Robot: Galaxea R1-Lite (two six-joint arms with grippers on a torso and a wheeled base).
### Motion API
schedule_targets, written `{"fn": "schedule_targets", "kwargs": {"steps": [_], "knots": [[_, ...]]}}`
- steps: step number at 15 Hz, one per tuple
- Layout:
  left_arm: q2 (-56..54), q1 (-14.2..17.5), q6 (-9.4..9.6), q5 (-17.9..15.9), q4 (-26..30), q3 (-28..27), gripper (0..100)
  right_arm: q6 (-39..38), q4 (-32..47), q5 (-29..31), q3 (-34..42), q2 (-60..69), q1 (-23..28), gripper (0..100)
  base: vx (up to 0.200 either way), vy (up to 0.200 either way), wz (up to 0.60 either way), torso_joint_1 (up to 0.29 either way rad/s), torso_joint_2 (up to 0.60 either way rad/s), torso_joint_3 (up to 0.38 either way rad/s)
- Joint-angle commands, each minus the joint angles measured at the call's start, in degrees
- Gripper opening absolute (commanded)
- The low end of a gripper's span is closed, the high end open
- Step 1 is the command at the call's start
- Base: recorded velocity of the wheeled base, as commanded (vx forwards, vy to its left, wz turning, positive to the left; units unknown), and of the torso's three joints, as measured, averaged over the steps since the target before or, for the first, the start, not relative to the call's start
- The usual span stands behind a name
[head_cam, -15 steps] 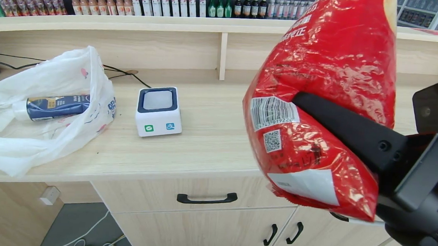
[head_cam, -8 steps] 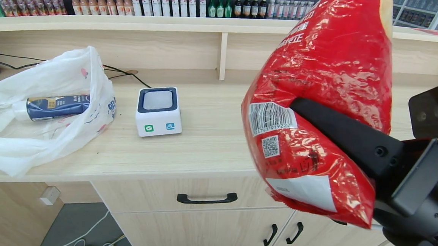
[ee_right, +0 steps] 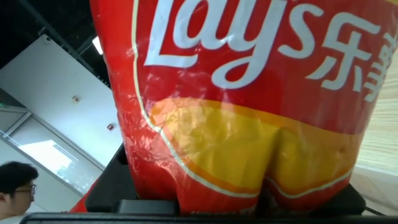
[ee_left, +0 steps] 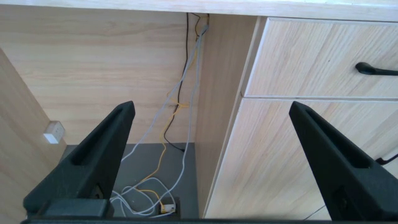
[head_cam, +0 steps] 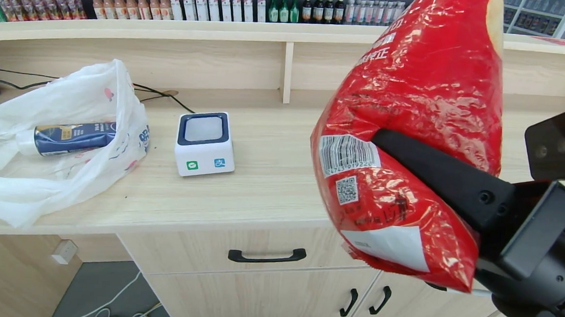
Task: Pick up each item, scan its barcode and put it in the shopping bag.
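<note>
i count one red crisp bag (head_cam: pixel 413 112), one white shopping bag (head_cam: pixel 41 178) holding one blue bottle (head_cam: pixel 75 138), and one scanner (head_cam: pixel 205 144) on the desk (head_cam: pixel 271 187). below it i see three black handles (head_cam: pixel 266 255).

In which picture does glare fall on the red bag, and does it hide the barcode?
Head view: bright reflections streak the crinkled red bag, mostly on its upper part; the barcode is free of glare and its bars are plain. Right wrist view: a soft sheen lies across the bag's red and yellow front.
</note>
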State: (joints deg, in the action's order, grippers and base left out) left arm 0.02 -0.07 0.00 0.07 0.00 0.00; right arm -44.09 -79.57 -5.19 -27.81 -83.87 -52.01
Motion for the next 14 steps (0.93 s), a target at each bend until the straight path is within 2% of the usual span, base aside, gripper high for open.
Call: {"fn": "schedule_targets", "kwargs": {"steps": [1, 8, 11, 14], "knots": [[-0.02, -0.01, 0.0, 0.01, 0.0, 0.0, 100, 0.06, 0.03, 0.01, 0.12, -0.15, -0.03, 0, 0.0, 0.0, 0.0, 0.0, 0.0, 0.0], [-0.02, -0.01, 0.0, 0.01, 0.0, 0.0, 100, 6.39, 0.73, 0.01, 0.65, 0.02, 2.0, 0, 0.0, 0.0, 0.0, 0.0, 0.0, 0.0], [-0.02, -0.01, 0.0, 0.01, 0.0, 0.0, 100, 12.54, 3.54, 0.1, 0.91, 0.02, 6.83, 0, 0.0, 0.0, 0.0, 0.0, 0.0, 0.0], [-0.02, -0.01, 0.0, 0.01, 0.0, 0.0, 100, 24.05, 6.36, 0.89, 1.09, 0.2, 10.52, 0, 0.0, 0.0, 0.0, 0.0, 0.0, 0.0]]}}
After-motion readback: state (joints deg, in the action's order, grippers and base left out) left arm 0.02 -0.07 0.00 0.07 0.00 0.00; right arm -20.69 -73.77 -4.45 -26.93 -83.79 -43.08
